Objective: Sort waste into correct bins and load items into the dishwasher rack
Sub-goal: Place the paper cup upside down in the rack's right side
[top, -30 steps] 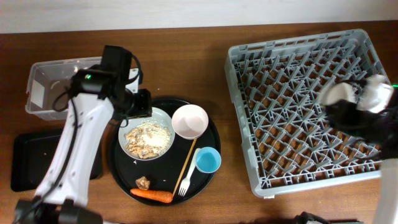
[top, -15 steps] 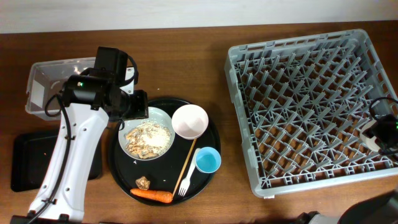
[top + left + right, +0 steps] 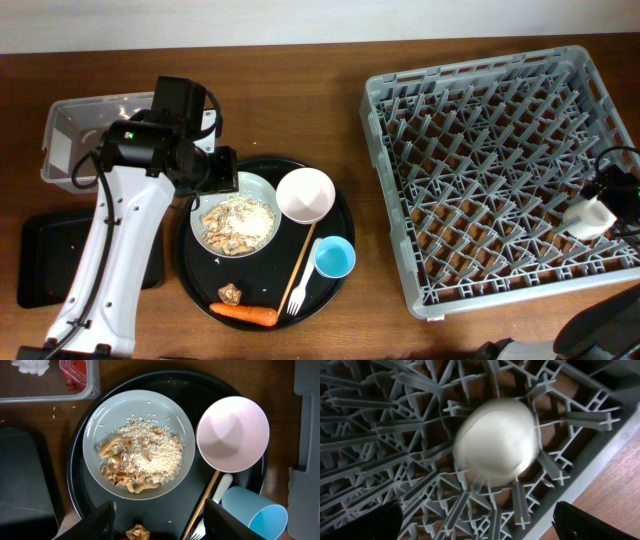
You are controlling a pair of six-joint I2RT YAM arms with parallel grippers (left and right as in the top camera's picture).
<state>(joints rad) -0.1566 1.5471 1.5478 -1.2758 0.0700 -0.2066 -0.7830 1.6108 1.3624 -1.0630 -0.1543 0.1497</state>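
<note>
Loading step: cream cup [image 3: 587, 218] now sits in the dishwasher rack [image 3: 470, 64], in a cell by its right wall; a second ago it was carried above the rack.
Right claw [image 3: 477, 522]: fingers wide apart, off the cup, just above it. Cup is blurred in the wrist view, so can't tell if it's upright.
Left claw [image 3: 162, 521]: part open, holding nothing, over the pale green bowl [image 3: 139, 442] of rice scraps [image 3: 150, 455]; unmoved for half a second.
Round black tray [image 3: 200, 270]: holds pink bowl [image 3: 305, 195], blue cup [image 3: 334, 257], chopsticks [image 3: 300, 262], fork [image 3: 297, 295], carrot [image 3: 243, 314], brown lump [image 3: 231, 293].
Clear tub [image 3: 75, 125]: red wrapper [image 3: 75, 372] and tissue [image 3: 31, 366] inside.
Meaning: first dish looks loaded; scraps and the other dishes remain.
</note>
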